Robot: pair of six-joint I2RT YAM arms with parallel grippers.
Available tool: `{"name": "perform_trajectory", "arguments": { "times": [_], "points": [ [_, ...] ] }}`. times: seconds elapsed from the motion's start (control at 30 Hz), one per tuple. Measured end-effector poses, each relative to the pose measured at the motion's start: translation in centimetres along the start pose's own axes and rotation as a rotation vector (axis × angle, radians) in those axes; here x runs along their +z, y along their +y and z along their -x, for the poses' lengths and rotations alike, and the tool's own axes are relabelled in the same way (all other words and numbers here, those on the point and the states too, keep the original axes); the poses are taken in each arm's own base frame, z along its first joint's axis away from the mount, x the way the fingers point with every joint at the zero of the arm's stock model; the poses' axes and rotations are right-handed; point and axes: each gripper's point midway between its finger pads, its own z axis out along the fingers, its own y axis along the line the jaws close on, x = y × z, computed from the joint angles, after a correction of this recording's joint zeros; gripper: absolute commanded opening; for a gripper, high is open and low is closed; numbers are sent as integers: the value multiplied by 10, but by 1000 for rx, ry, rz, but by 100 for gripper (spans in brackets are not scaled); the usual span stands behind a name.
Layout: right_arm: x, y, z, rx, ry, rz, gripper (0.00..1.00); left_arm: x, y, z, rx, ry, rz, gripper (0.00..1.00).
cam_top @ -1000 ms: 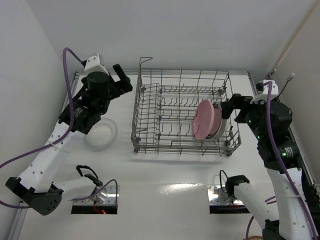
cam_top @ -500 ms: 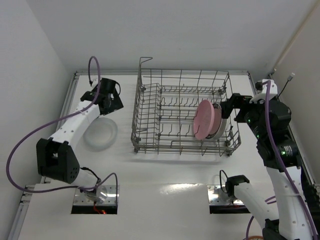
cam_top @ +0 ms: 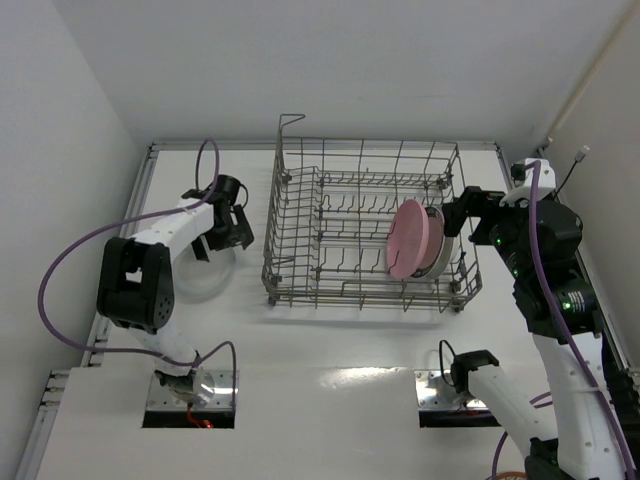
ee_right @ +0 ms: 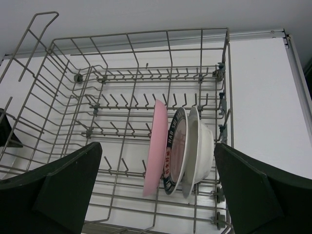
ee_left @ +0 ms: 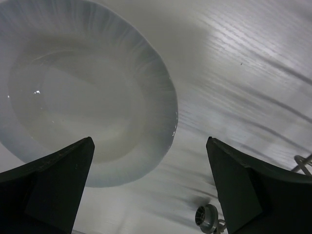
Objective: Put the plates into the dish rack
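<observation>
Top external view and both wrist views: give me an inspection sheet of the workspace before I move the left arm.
Surface: white table, no spills seen.
Job's things: dish rack holds pink plate, patterned-rim plate and white plate upright at its right end; second white plate lies flat on the table, left of the rack.
Clutter: nothing seen.
Grippers: left gripper open above the flat plate; right gripper open, empty, by the rack's right end.
Cables: purple cables loop off both arms, apart from the rack.
Surroundings: white walls on three sides.

2 white plates [ee_left: 73,97] [ee_right: 202,141], 1 pink plate [ee_right: 155,146], 1 dark-rimmed plate [ee_right: 176,141], 1 wire dish rack [cam_top: 270,240], 2 robot arms [cam_top: 150,235] [cam_top: 545,250]
</observation>
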Motion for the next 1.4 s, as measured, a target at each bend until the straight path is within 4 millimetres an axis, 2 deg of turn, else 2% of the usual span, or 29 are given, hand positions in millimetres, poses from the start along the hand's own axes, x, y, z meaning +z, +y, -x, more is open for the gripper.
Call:
{"name": "perform_trajectory", "arguments": {
  "times": [0.3, 0.43, 0.53, 0.57, 0.6, 0.63, 0.67, 0.77, 1.03, 1.2, 1.4],
  "points": [
    [0, -1, 0, -15, -1, -5, 100, 45, 0, -33, 49, 153, 44, 100],
    [0, -2, 0, -19, 0, -8, 100, 50, -2, -38, 46, 183, 16, 81],
    [2, -2, -1, -19, 4, -10, 100, 49, -2, -39, 57, 193, 4, 62],
    [2, -2, -1, -20, 7, -10, 100, 49, -1, -39, 65, 195, 1, 38],
    [3, -3, -2, -20, 10, -11, 100, 49, 1, -39, 77, 196, 7, 21],
    [4, -3, -4, -20, 14, -13, 100, 49, 0, -36, 91, 187, 0, 7],
    [5, -3, -5, -20, 18, -14, 100, 47, 4, -30, 108, 167, 20, 0],
    [6, -4, -7, -21, 23, -16, 100, 39, 13, -27, 121, 162, 51, 0],
    [7, -6, -8, -22, 27, -28, 100, 38, 7, -28, 115, 175, 0, 0],
    [7, -7, -8, -22, 27, -31, 100, 17, -11, -20, 85, 150, -117, 0],
    [7, -7, -8, -23, 27, -32, 100, -6, -36, 0, 52, 96, -247, 0]
  ]
}}
